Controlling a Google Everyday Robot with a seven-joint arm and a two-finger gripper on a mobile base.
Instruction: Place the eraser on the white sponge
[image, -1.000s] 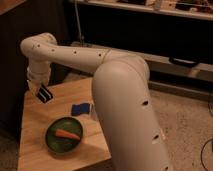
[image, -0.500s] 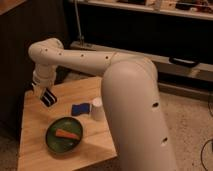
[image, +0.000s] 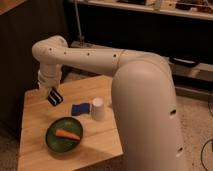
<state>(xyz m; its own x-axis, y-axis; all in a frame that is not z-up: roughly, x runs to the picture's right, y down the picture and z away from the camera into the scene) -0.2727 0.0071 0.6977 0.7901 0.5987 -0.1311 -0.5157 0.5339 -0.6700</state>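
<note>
While my long white arm (image: 90, 57) reaches out over the wooden table (image: 35, 125), my gripper (image: 51, 93) hangs in the air above the back left part of the table top. My jaws are pressed tight on the eraser (image: 56, 98). The eraser is a small black block with a white stripe along it. It sticks out below my fingers and it is tipped at a slant, not flat. It does not touch the table.

The white sponge (image: 80, 108) lies flat on the table. It looks blue to me, not white. In the view it is to the right of the eraser and lower down, near it but apart from it. Nothing lies on top of it.

Just beside the sponge, on its right, stands a white paper cup (image: 98, 109). I think the cup stands with its mouth down, but the light is dim and I cannot be sure.

Nearer the front of the table sits a round green plate (image: 56, 145). An orange carrot (image: 67, 134) lies across the middle of it. The plate is near the sponge and the cup but does not touch them. It is well below my gripper in the view.
</note>
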